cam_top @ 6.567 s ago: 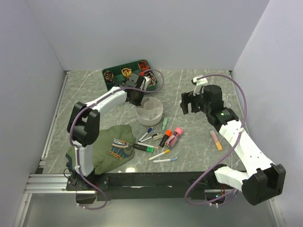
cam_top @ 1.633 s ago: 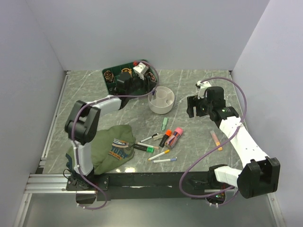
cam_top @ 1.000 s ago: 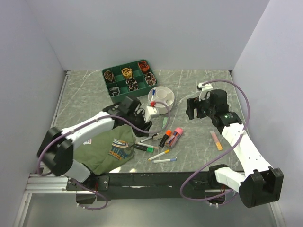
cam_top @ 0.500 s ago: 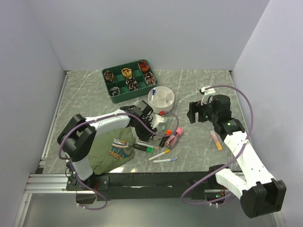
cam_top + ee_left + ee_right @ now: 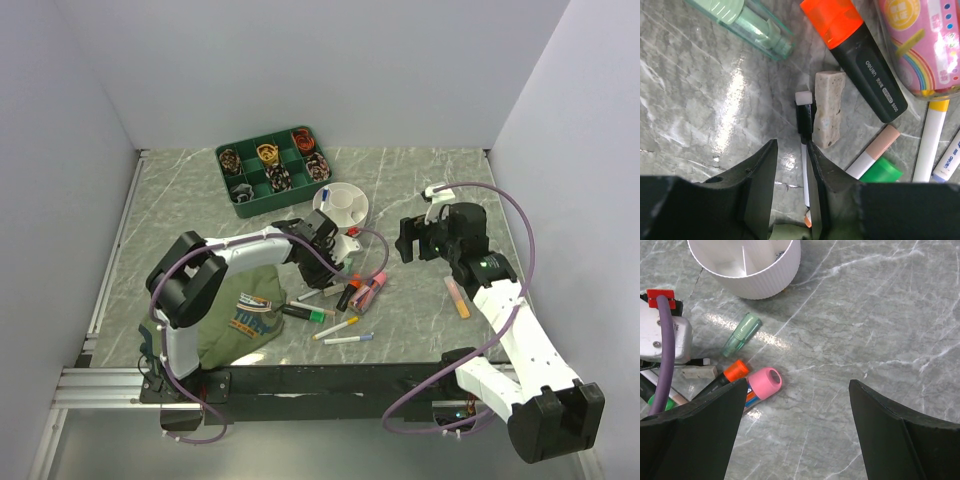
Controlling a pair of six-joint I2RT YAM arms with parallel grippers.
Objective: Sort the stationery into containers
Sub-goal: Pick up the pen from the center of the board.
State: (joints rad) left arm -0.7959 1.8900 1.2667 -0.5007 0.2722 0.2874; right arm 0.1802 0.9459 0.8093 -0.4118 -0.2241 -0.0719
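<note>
- Stationery (image 5: 340, 292) in a loose pile at the middle of the bench (image 5: 180, 200), a little toward the near edge: pens, markers and stubby highlighters, all lying flat.
- Left gripper (image 5: 790, 150) down low over that pile, jaws only a narrow way apart, gripping nothing.
- Slim black pen (image 5: 804, 117) with a white end lying lengthwise in the gap, close by one finger (image 5: 822, 185); touching it or not, impossible to tell.
- Beige stub (image 5: 829, 116) just beside the black pen, with an orange-capped black highlighter (image 5: 855, 60) just beyond it.
- Around these, a mint-green pen (image 5: 747, 17), a pink tube (image 5: 920, 45) with a rainbow print, and a white pen with a yellow end (image 5: 932, 135).
- Round white cup (image 5: 340, 205) with inner dividers, upright, between the pile and the far edge; one blue-tipped pen (image 5: 324, 194) standing at its left side.
- Right gripper (image 5: 797, 385) raised above bare bench toward the right edge, jaws spread wide, empty.
- Lone orange pen (image 5: 457, 297) near the right edge, well apart from the pile.
- Green compartment tray (image 5: 272, 170) by the far edge, left of the cup.
- Folded olive shirt (image 5: 240, 315) toward the near-left corner, just beside the pile.
</note>
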